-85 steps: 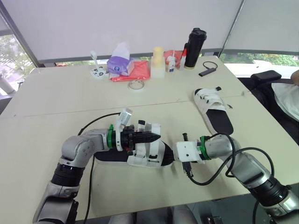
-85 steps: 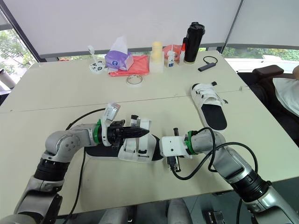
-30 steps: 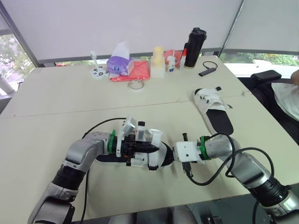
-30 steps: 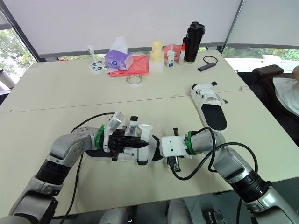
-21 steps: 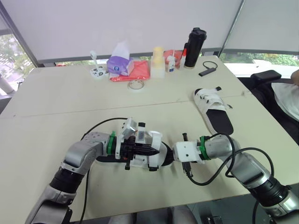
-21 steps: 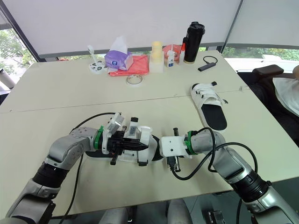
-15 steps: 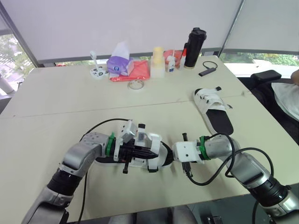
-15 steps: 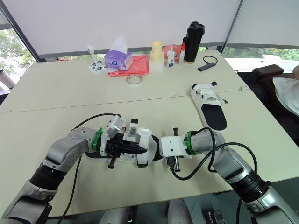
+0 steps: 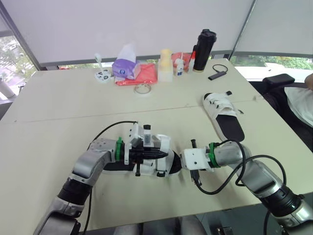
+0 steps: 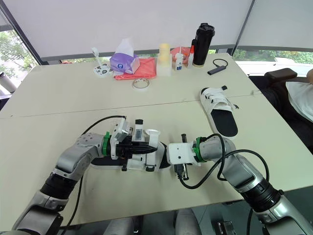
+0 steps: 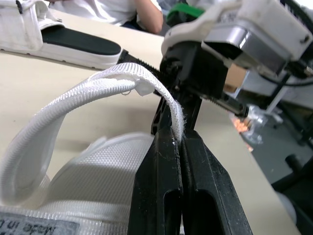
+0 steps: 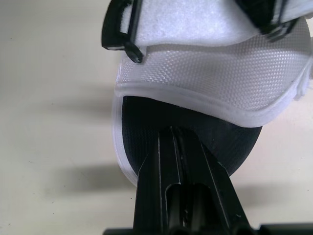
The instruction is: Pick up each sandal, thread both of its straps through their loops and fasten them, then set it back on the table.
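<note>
Near sandal (image 9: 161, 169) lies flat on the counter (image 9: 58, 98), at the front edge between the two arms; not lifted.

Left gripper (image 11: 172, 110): fingers fully closed, pinching the free end of a white webbing strap (image 11: 73, 105). The strap arches up from the upper in a loose bow. Reads as the threading step: the end is held high and clear so it can be steered toward its loop. Whether it has entered the loop cannot be told.

Right gripper (image 12: 179, 131): fingers closed together, nothing between them, tips lying on the black footbed at the sandal's rounded end. Likely pinning the shoe so that the pull on the strap doesn't drag it.

Far sandal (image 9: 222, 115): well apart on the robot's right, flat, straps lying across the upper; looks unfastened.

Surface: pale, matte counter made of two tops butted together, the seam running across. Along the far edge: purple tissue box (image 9: 125, 66), red cloth (image 9: 144, 74), tape roll (image 9: 143, 88), black bottle (image 9: 204, 44).

Room: white blinds, greenery outside. A person's sleeve (image 9: 299, 100) shows at the right edge.
</note>
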Controlling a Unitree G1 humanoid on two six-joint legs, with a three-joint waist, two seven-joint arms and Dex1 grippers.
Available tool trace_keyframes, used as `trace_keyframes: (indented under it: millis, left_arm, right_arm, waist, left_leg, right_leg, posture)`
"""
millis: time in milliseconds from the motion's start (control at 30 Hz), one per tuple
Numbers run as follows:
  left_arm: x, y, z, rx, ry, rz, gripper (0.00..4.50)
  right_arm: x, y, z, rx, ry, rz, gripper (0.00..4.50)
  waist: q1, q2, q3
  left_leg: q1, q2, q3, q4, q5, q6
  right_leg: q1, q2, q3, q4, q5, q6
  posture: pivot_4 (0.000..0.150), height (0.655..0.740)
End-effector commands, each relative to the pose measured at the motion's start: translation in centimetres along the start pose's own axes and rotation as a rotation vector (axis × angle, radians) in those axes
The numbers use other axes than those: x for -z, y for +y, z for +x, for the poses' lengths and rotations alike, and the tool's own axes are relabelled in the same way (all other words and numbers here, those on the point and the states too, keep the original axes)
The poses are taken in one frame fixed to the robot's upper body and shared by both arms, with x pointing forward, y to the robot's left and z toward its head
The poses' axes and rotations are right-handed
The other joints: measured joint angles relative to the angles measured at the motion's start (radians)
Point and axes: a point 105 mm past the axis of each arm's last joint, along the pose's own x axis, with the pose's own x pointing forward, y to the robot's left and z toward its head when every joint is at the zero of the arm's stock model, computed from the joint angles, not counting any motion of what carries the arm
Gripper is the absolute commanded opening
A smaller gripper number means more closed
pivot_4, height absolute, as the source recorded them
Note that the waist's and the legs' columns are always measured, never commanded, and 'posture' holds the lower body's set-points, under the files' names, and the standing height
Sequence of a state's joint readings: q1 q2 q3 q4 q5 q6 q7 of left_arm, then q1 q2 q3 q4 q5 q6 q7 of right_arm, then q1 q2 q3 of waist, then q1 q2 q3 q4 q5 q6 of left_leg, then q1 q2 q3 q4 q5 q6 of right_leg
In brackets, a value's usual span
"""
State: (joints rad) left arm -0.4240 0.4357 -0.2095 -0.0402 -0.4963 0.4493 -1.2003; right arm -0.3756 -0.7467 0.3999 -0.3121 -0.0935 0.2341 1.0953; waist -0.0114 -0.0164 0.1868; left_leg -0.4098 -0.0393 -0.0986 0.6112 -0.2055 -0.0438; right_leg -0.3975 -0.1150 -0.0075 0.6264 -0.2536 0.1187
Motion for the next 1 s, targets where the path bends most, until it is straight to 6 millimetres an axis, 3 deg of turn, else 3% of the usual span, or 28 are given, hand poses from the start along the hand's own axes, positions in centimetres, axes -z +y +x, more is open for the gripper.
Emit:
trace_keyframes:
  millis: [33, 300, 467, 600, 800, 1000]
  left_arm:
    - [-1.2, -0.7, 0.0, 0.039, -0.049, 0.003, 0.02]
    - [-0.2, -3.4, -1.1, 0.176, 0.029, -0.106, 0.02]
    - [0.5, -3.3, -1.3, 0.160, 0.066, -0.080, 0.02]
    - [1.3, -1.9, -1.3, 0.083, 0.088, 0.031, 0.02]
    - [0.4, -0.4, -0.7, 0.005, 0.030, 0.113, 0.02]
    - [0.0, -1.9, -0.7, 0.099, -0.002, 0.035, 0.02]
  right_arm:
    - [0.3, 0.0, 0.3, 0.002, 0.020, 0.004, 0.00]
    - [0.4, 0.0, 0.2, 0.002, 0.021, 0.003, 0.00]
    - [0.3, -0.1, 0.3, 0.001, 0.021, -0.001, 0.00]
    - [0.3, -0.1, 0.3, 0.001, 0.020, -0.003, 0.00]
    - [0.3, -0.1, 0.3, 0.000, 0.017, -0.002, 0.00]
    - [0.3, 0.0, 0.3, 0.000, 0.019, 0.001, 0.00]
  waist:
    - [0.000, 0.000, 0.000]
    - [-0.002, 0.000, 0.000]
    - [-0.003, 0.000, 0.000]
    - [-0.002, 0.000, 0.000]
    - [-0.001, 0.000, 0.000]
    - [-0.001, 0.000, 0.000]
  left_leg:
    - [0.000, 0.000, 0.000, 0.000, 0.000, 0.000]
    - [0.000, 0.000, 0.000, 0.000, 0.000, 0.000]
    - [0.000, 0.001, 0.000, -0.001, 0.000, 0.000]
    - [0.000, 0.001, 0.000, -0.001, 0.000, 0.000]
    - [0.000, 0.001, -0.001, -0.001, 0.000, 0.000]
    - [0.000, 0.001, -0.001, -0.001, 0.000, 0.000]
  right_leg:
    - [0.000, 0.000, 0.000, 0.000, 0.000, 0.000]
    - [0.000, 0.001, 0.000, 0.000, 0.000, 0.000]
    - [-0.001, 0.001, 0.000, 0.000, 0.000, 0.000]
    - [-0.001, 0.001, 0.000, 0.000, 0.000, 0.000]
    - [-0.001, 0.000, 0.000, 0.000, 0.000, 0.000]
    - [0.000, 0.001, 0.000, 0.000, 0.000, 0.000]
  posture:
    - [0.150, 0.7400]
    - [0.150, 0.7400]
    - [0.150, 0.7400]
    - [0.150, 0.7400]
    - [0.150, 0.7400]
    - [0.150, 0.7400]
